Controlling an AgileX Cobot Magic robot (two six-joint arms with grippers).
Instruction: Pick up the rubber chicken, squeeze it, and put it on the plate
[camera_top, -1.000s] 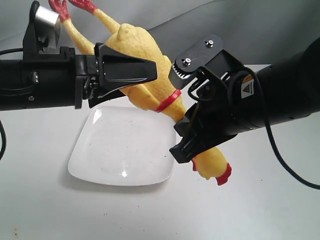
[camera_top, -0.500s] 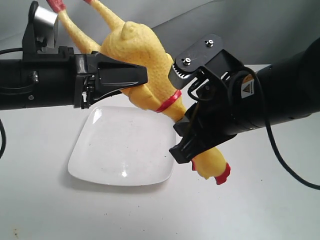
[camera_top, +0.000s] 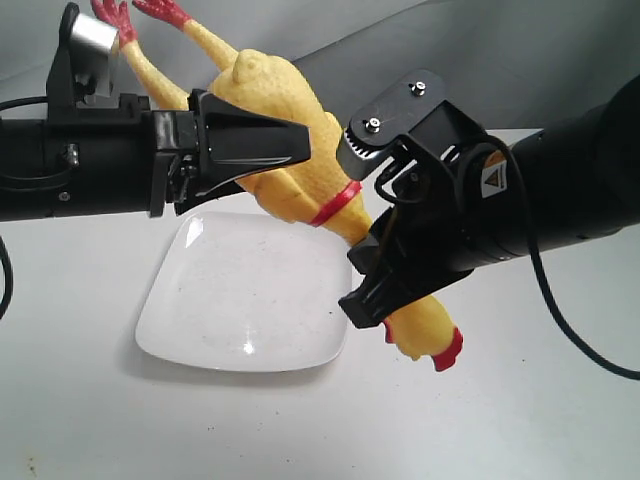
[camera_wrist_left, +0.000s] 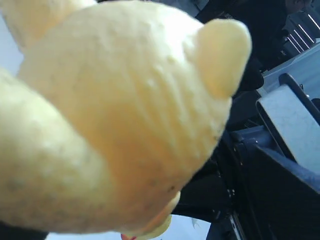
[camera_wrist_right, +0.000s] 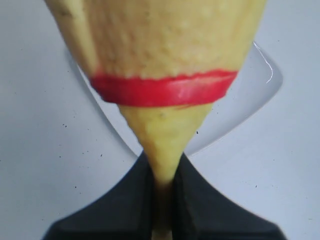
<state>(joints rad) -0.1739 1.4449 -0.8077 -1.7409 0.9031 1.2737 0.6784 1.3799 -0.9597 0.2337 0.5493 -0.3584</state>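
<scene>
The rubber chicken (camera_top: 290, 110) hangs in the air above the plate (camera_top: 220, 300), slanting from its red feet at top left to its head (camera_top: 430, 335) at lower right. My left gripper (camera_top: 285, 165) has its jaws round the plump body, which fills the left wrist view (camera_wrist_left: 110, 110). My right gripper (camera_top: 348, 228) is shut on the thin neck just below the red band (camera_wrist_right: 160, 90), with the neck pinched between its black fingers (camera_wrist_right: 135, 200). The white plate (camera_wrist_right: 245, 100) lies empty beneath.
Both black arms meet over the plate, the right arm (camera_wrist_left: 280, 165) close in front of the left wrist camera. The white table (camera_top: 500, 420) stretches round the plate. A grey backdrop rises behind.
The left jaws squeezed the body narrow half a second ago and have widened again. The chicken's feet rose, then dropped back. The right gripper has not moved.
</scene>
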